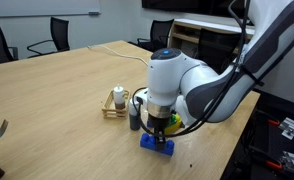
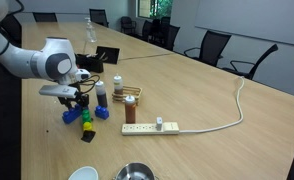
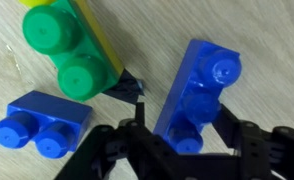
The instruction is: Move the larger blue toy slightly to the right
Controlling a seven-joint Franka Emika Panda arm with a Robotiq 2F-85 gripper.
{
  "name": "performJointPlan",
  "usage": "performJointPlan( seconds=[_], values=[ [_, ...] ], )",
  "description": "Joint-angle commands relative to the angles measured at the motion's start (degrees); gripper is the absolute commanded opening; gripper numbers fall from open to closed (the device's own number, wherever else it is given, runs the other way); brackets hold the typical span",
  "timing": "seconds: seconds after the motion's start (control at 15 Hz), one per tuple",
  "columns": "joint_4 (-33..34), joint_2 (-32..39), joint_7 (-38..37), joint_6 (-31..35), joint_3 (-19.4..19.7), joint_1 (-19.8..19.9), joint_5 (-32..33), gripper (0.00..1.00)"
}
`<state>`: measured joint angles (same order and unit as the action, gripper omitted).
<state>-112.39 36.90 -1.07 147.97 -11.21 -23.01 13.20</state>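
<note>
gripper [image 3: 185, 125] is down at table level, jaws straddling the lower end of the larger blue toy [image 3: 202, 80]. Black fingers [image 3: 137, 125] sit loose along both long sides, still closing, and the brick is skewed between them, so it's not actually clamped yet, just bracketed. The toy lies flat on the wooden table [image 1: 67, 80], studs up, centre-right of the wrist view; in an exterior view it's the blue patch under the wrist at lower centre [image 1: 157, 143]. Neighbours: small blue block [image 3: 37, 125] at lower left and green-and-yellow toy [image 3: 67, 45] at upper left, both near but apart from the brick. Progress, my read: approach done, grasp at best half done, the rightward shift not started, and release after that. Containers: small wooden rack [image 1: 115, 105] left of the arm holds a white-capped bottle [image 1: 118, 95]. The metal bowl [image 2: 135, 172] and white bowl [image 2: 84, 173] sit at the bottom edge (both cut off, contents not visible). Power strip [image 2: 152, 127] lies mid-table, well apart from the toys.
</note>
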Motion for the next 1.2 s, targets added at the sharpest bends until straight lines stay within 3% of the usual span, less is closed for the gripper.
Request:
performJointPlan(
  seconds=[0.0, 0.27, 0.33, 0.8, 1.0, 1.13],
  values=[
    [0.9, 0.3, 0.9, -0.7, 0.2, -0.1, 0.0, 0.40],
    [0.5, -0.3, 0.7, -0.5, 0.0, 0.2, -0.4, 0.12],
    [0.4, -0.6, 0.9, -0.7, -0.2, 0.3, -0.6, 0.10],
    [-3.2, -9.1, -1.0, -5.0, -1.1, 0.4, -2.1, 0.10],
    [-5.8, -15.5, -7.6, -7.2, 1.6, -0.7, 0.2, 0.10],
    [-8.0, -19.1, -11.2, -7.3, 2.1, 0.9, -0.8, 0.10]
  ],
)
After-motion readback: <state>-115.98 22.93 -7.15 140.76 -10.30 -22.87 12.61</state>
